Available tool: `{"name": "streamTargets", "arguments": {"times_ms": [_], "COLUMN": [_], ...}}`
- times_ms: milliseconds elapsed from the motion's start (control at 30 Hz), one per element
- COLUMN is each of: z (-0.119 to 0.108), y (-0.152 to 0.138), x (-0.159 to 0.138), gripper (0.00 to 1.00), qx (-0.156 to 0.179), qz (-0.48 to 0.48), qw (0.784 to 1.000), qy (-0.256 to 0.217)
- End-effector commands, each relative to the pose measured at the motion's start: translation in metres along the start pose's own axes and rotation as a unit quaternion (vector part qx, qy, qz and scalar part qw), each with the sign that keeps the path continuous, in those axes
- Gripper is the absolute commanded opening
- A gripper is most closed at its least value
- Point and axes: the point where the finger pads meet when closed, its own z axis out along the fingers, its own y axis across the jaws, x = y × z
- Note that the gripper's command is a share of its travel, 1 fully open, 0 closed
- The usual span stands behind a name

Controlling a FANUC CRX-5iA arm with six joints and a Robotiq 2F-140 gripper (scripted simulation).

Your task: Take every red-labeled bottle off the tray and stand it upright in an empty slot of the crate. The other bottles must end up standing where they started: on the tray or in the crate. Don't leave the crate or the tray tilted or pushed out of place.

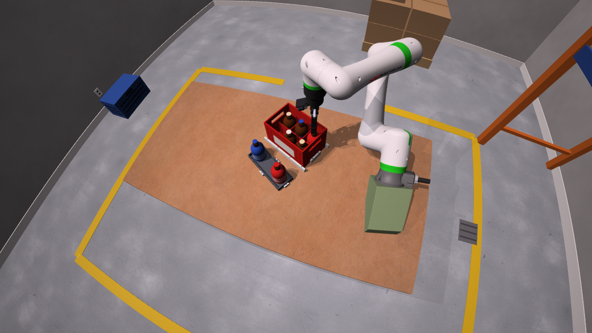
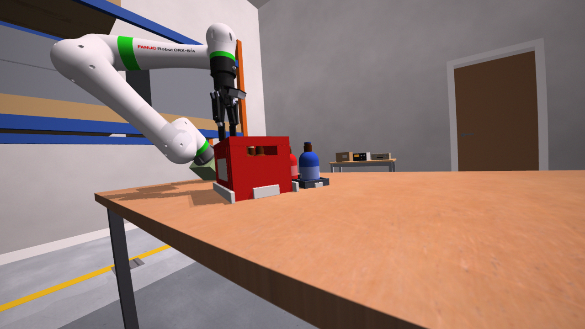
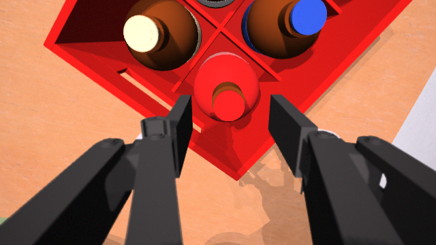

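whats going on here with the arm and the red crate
The arm is sorting bottles. Its gripper hangs open and empty above a red bottle that stands upright in a corner slot of the red crate, beside brown bottles. On the tray next to the crate, another red bottle waits to be moved, and a blue bottle stands there too.
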Motion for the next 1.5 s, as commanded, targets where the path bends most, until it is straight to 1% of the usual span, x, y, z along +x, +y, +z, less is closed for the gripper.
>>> {"name": "streamTargets", "arguments": {"times_ms": [0,67,300,500,967,1000,1467], "z": [-0.010,-0.010,-0.027,-0.037,-0.042,-0.042,-0.042], "y": [0.000,0.000,0.000,0.000,0.000,0.000,0.000], "x": [0.000,0.000,0.000,0.000,0.000,0.000,0.000], "gripper": [0.44,0.44,0.44,0.44,0.44,0.10,0.10], "qx": [0.000,0.000,0.000,0.000,0.000,0.000,0.000], "qz": [0.000,0.000,0.000,0.000,0.000,0.000,0.000], "qw": [1.000,1.000,1.000,1.000,1.000,1.000,1.000], "qy": [0.001,0.001,0.001,0.001,0.001,0.001,0.001]}}
